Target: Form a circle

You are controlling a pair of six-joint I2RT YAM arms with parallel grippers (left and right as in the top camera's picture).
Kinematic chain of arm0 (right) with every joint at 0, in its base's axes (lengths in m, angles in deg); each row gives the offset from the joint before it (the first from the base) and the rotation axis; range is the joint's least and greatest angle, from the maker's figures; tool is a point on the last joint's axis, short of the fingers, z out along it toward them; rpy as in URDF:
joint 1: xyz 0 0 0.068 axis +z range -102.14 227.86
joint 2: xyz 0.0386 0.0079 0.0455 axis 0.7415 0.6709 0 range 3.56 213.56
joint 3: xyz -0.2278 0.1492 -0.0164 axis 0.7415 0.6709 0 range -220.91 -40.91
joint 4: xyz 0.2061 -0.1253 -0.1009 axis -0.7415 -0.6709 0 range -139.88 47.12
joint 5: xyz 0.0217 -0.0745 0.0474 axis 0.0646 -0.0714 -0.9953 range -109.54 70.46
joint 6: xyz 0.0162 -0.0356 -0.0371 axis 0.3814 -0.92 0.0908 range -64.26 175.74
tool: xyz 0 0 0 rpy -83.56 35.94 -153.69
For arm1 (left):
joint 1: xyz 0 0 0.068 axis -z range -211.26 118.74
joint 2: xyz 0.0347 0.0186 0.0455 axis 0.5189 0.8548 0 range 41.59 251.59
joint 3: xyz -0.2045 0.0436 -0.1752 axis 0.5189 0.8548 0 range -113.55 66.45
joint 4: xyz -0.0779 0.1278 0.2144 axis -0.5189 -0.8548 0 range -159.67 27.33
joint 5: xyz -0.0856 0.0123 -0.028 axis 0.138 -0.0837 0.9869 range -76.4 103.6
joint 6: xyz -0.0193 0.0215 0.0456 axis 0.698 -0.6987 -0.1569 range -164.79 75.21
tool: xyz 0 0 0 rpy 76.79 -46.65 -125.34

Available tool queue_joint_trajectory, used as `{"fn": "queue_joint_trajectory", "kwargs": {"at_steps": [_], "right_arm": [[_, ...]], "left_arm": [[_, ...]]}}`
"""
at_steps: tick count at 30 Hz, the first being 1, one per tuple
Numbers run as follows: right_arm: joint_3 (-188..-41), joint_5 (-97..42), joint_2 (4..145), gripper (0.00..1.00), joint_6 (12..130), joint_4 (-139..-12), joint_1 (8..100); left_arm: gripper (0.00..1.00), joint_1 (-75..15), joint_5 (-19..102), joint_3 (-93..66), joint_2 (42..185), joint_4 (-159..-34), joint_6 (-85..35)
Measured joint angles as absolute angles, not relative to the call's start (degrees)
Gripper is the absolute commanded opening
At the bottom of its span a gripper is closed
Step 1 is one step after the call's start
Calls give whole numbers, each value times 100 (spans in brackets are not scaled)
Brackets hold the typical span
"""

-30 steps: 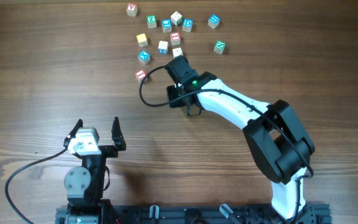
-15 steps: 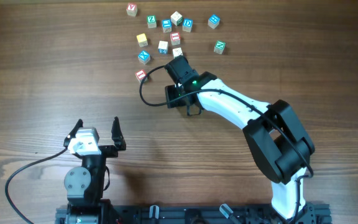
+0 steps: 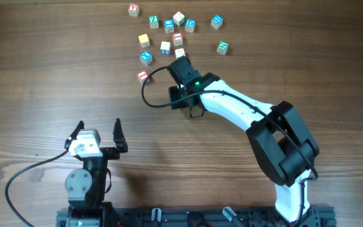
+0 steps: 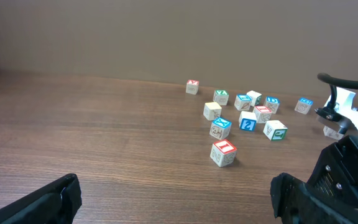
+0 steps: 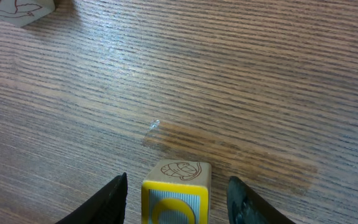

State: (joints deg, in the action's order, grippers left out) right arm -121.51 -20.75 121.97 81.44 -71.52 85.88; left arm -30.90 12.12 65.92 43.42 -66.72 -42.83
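Note:
No circle shows; the letter cubes lie in a loose scatter at the table's far side, among them a yellow cube [image 3: 144,40], a blue X cube [image 3: 145,58] and a red I cube [image 3: 143,76]. My right gripper [image 3: 179,63] reaches into the scatter's near edge. In the right wrist view it [image 5: 177,199] stands open astride a yellow-faced cube [image 5: 176,174], with a gap on each side. That cube is hidden under the gripper in the overhead view. My left gripper [image 3: 97,129] rests wide open near the front, holding nothing [image 4: 176,199].
A pale cube [image 5: 17,9] lies just ahead and left of the right jaws. A black cable [image 3: 149,94] loops left from the right wrist. The right arm [image 4: 353,130] fills the right edge of the left wrist view.

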Motion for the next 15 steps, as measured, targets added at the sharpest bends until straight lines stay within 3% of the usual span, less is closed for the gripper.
{"fn": "queue_joint_trajectory", "kwargs": {"at_steps": [11,13,15], "right_arm": [[-12151,-2075,12197,52,8144,-7152,8588],[-12151,-2075,12195,59,8144,-7152,8588],[-12151,-2075,12197,74,8135,-7117,8586]], "left_arm": [[100,-3090,1212,6592,4342,-6672,-4283],[100,-3090,1212,6592,4342,-6672,-4283],[100,-3090,1212,6592,4342,-6672,-4283]]}}
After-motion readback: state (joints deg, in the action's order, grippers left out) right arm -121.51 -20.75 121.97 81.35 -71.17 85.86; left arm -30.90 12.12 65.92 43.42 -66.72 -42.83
